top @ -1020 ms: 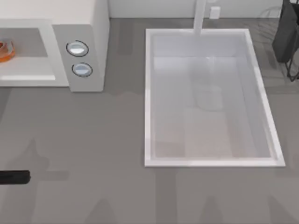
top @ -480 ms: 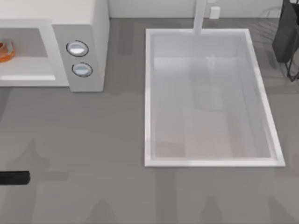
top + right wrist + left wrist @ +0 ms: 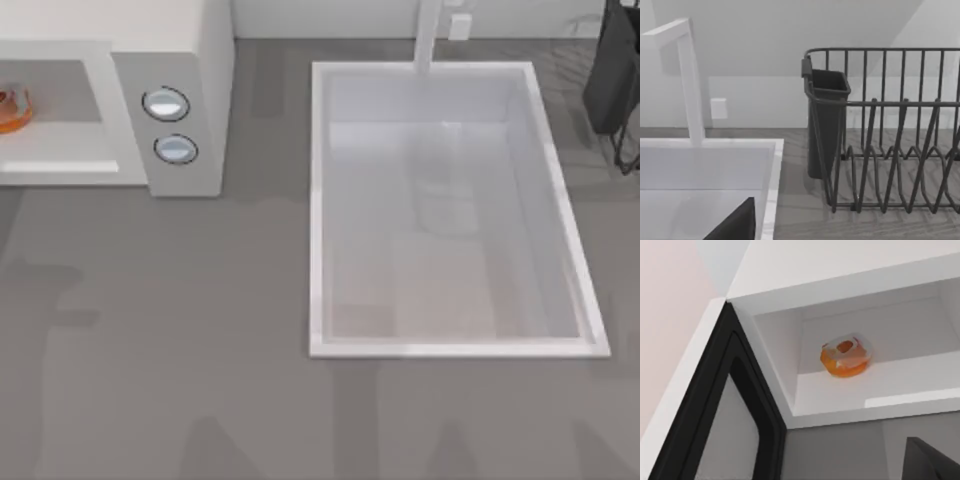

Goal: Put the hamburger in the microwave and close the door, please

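**Hamburger sitting inside the open microwave, door swung out**

Top view: the microwave (image 3: 170, 90) is standing at the far left of the table (image 3: 200, 320), its cavity facing the near edge and lying open. The two round knobs (image 3: 166, 104) are sitting one behind the other on the control panel, right of the cavity. The hamburger (image 3: 12, 110) is resting on the cavity floor, cut off by the view's left edge; only its orange rim is showing here.

Left wrist view: the hamburger (image 3: 845, 355) is sitting well inside the cavity, near the back wall, slightly tilted, whitish top with an orange patch facing up. It is touching the floor only, apart from the side walls. The door (image 3: 725, 425) is hanging open beside the cavity, its dark inner frame and greyish window facing the camera. A dark piece of the left gripper (image 3: 932, 462) is poking into the corner of this view; whether its jaws are apart or together cannot be told.

The sink basin (image 3: 450, 210) is occupying the middle-right of the table, with the white faucet (image 3: 428, 35) at its far rim.

Right wrist view: a dark wire dish rack (image 3: 890, 145) with a cutlery cup (image 3: 825, 120) is standing just beside the sink basin. A dark piece of the right gripper (image 3: 735, 225) is showing at the frame edge; jaw state cannot be told.
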`<move>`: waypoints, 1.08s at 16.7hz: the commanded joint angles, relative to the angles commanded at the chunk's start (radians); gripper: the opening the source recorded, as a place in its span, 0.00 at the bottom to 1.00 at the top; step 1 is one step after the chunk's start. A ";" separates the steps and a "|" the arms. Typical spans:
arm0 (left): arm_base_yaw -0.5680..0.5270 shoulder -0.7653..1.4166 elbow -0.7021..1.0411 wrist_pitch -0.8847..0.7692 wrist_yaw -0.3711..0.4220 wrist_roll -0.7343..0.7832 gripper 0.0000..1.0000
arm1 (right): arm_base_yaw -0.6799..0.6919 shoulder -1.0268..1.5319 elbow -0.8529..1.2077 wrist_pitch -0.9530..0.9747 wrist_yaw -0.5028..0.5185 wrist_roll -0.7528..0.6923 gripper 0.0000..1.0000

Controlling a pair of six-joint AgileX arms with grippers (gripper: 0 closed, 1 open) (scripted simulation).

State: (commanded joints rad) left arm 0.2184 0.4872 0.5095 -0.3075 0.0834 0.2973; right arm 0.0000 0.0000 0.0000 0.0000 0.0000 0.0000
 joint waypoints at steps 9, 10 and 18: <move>0.647 0.963 0.749 -0.344 0.434 0.441 0.00 | 0.000 0.000 0.000 0.000 0.000 0.000 1.00; 0.693 1.038 0.795 -0.371 0.468 0.483 0.00 | 0.000 0.000 0.000 0.000 0.000 0.000 1.00; 0.834 1.277 0.889 -0.459 0.590 0.629 0.00 | 0.000 0.000 0.000 0.000 0.000 0.000 1.00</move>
State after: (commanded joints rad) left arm 1.0521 1.7642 1.3989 -0.7668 0.6731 0.9265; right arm 0.0000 0.0000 0.0000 0.0000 0.0000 0.0000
